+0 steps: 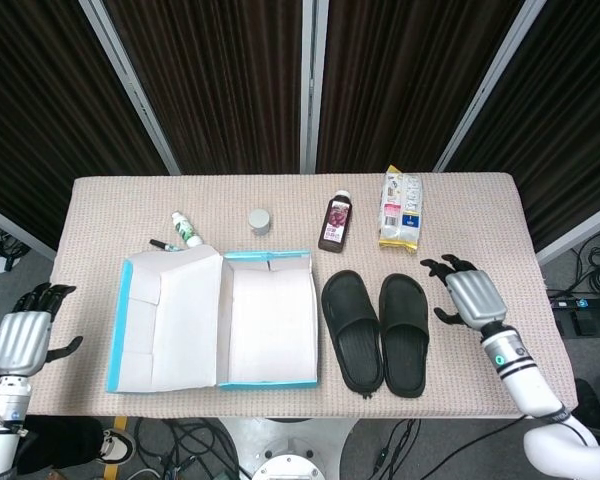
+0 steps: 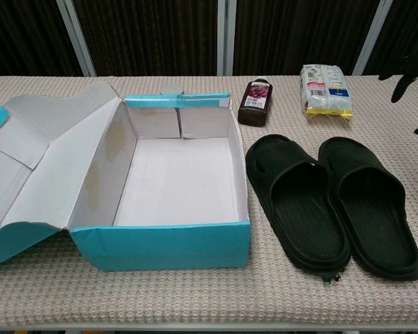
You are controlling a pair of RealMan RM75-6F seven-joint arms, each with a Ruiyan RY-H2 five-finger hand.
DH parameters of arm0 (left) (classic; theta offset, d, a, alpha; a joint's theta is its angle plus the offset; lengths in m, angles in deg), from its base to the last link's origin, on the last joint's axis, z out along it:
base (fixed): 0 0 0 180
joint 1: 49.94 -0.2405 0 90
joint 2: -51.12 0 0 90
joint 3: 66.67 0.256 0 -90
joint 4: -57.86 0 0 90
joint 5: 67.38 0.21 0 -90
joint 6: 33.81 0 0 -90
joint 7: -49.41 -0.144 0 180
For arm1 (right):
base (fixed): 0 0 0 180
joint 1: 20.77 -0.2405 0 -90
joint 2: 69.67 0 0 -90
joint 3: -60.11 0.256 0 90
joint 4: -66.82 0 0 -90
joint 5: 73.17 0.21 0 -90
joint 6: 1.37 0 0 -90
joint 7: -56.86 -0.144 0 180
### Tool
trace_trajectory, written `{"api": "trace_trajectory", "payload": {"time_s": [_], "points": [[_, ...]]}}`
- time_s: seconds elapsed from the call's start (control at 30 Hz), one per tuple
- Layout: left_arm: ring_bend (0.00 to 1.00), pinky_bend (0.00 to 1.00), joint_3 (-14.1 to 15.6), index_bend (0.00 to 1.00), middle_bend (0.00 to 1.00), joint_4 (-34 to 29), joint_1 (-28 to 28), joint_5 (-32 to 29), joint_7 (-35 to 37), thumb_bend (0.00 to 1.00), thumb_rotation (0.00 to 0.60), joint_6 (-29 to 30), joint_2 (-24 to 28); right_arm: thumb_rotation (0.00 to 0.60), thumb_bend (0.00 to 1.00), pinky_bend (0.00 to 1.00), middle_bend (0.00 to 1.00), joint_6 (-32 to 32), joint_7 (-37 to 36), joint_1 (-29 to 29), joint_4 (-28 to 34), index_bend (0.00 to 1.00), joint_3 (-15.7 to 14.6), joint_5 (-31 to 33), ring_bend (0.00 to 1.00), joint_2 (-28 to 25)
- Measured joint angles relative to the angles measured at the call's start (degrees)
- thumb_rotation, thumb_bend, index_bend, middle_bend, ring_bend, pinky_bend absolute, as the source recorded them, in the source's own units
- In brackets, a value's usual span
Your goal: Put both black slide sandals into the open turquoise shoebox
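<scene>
My right hand is over the table just right of the two black slide sandals, fingers spread and holding nothing; in the chest view only its dark fingertips show at the right edge. My left hand hangs off the table's left edge, well apart from the sandals, fingers apart and empty.

The right sandal lies flat, sole down, nearest my right hand but not touching it. The left sandal lies just beside it, on the side away from my right hand, the two parallel with toes pointing to the far edge of the table.

The open turquoise shoebox stands just left of the sandals, its white inside showing and its lid folded out flat on the side away from them.

Behind the sandals, toward the far edge, stand a dark bottle and a snack packet with a yellow end. Behind the shoebox, further left of the sandals, are a small grey round can and a white-and-green tube.
</scene>
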Motion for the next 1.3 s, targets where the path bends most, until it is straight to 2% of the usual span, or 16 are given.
{"api": "trace_trajectory", "payload": {"time_s": [0.1, 0.23, 0.47, 0.63, 1.0, 1.3], "points": [[0.13, 0.21, 0.0, 0.2, 0.2, 0.2, -0.3, -0.1, 1.1, 0.17, 0.6, 0.2, 0.3, 0.6, 0.14, 0.11, 0.28, -4.1, 2.9, -3.6, -0.1, 0.18, 0.8, 4.2, 0.11, 1.0], [0.13, 0.21, 0.0, 0.2, 0.2, 0.3, -0.6, -0.3, 3.1, 0.17, 0.6, 0.2, 1.0, 0.6, 0.08, 0.01, 0.23, -10.2, 4.7, -8.1, -0.5, 0.14, 1.4, 9.5, 0.04, 2.0], [0.13, 0.21, 0.2, 0.2, 0.2, 0.4, -0.9, -0.8, 5.1, 0.17, 0.6, -0.6, 1.5, 0.6, 0.05, 0.0, 0.17, -18.0, 6.3, -15.9, -2.0, 0.03, 1.3, 17.2, 0.0, 3.7], [0.13, 0.21, 0.4, 0.2, 0.2, 0.5, -1.0, -0.8, 6.1, 0.17, 0.6, -1.3, 1.7, 0.6, 0.05, 0.0, 0.17, -21.4, 6.7, -20.8, -3.9, 0.02, 0.6, 22.7, 0.0, 5.2], [0.13, 0.21, 1.3, 0.2, 0.2, 0.2, -0.3, -0.7, 7.2, 0.17, 0.6, -4.0, 2.5, 0.6, 0.04, 0.0, 0.18, -24.2, 6.0, -27.8, -6.0, 0.01, -2.9, 31.0, 0.0, 7.3], [0.13, 0.21, 1.6, 0.2, 0.2, -0.6, 0.1, -0.4, 8.8, 0.17, 0.6, -5.0, 3.3, 0.6, 0.03, 0.0, 0.18, -21.0, 6.2, -31.0, -2.7, 0.01, -5.1, 34.1, 0.0, 6.2]]}}
